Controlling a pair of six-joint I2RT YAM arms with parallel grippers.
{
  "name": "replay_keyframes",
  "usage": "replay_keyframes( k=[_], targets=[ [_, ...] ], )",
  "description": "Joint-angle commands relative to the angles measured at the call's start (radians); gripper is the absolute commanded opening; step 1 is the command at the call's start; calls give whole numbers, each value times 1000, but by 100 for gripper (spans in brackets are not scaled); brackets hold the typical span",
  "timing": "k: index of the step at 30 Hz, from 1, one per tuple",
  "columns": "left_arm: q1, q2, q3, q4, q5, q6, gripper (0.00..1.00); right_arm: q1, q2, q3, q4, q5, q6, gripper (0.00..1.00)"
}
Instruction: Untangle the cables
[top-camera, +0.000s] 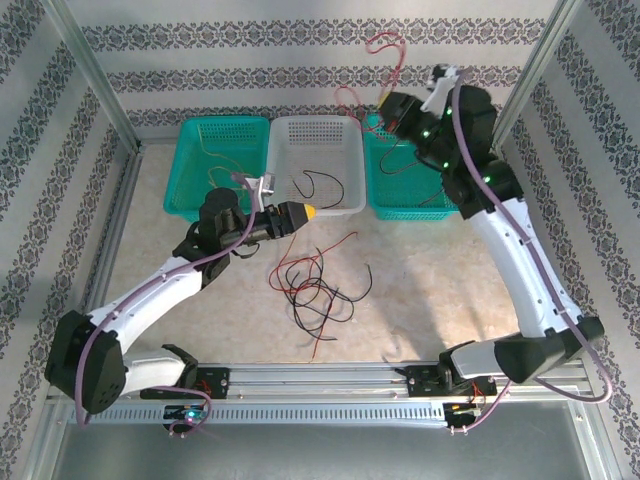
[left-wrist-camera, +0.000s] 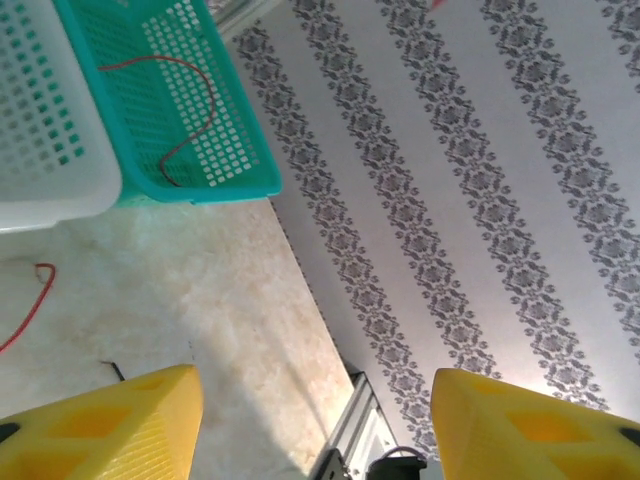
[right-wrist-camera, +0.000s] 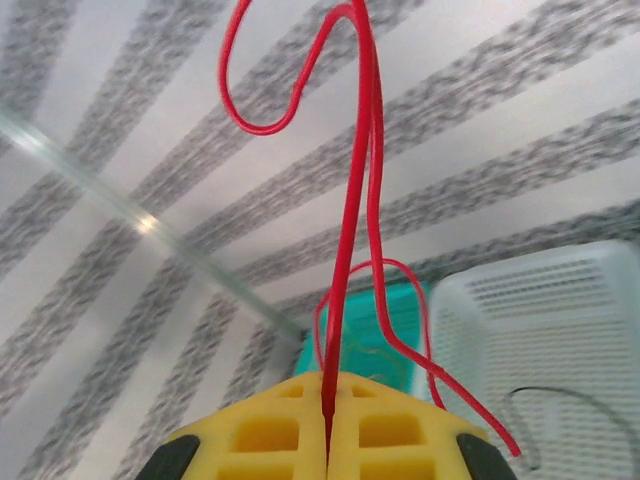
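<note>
Right tool (right-wrist-camera: 328, 425): clamped tight on one thin red wire (right-wrist-camera: 352, 200).
Wire's long way: straight out from the tips, then it curls into loose loops.
Below it: teal plastic basket on the right (top-camera: 412, 212), probably where the wire goes.
Left tool (top-camera: 308, 212): spread wide, holding nothing.
Tangled pile of red and black wires (top-camera: 315, 285): on the pale worktop (top-camera: 440, 290), just beside the left tool, the nearer arm.
Room: plenty of bare worktop.

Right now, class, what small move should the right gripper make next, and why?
Probably open over the right teal basket: the right gripper is shut on a red cable held up near that basket's far edge, and the basket already holds another red cable.
</note>
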Motion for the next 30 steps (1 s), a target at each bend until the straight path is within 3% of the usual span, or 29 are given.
replay_keyframes(
  k=[1,5,11,16,18,19,25,30],
  targets=[
    [-4,-59,65,-229,-116,162,64,-84,86,92,-161,53,-37,0],
    [6,-105,77,-427,-265,240,66,-171,210,150,-218,62,-72,0],
    [7,-146,69,-544,-326,291,66,-243,446,269,-269,42,-107,1],
    [9,-165,78,-593,-364,307,67,-265,598,392,-376,30,-110,33],
    [8,-165,83,-609,-370,319,67,-261,579,358,-349,25,-108,45],
    [9,-164,86,-618,-372,326,67,-259,565,342,-340,26,-105,46],
    [8,-117,95,-635,-386,356,69,-201,414,205,-335,69,-124,47],
    [9,-21,96,-618,-378,344,67,-67,184,-98,-293,128,-129,47]
  ],
)
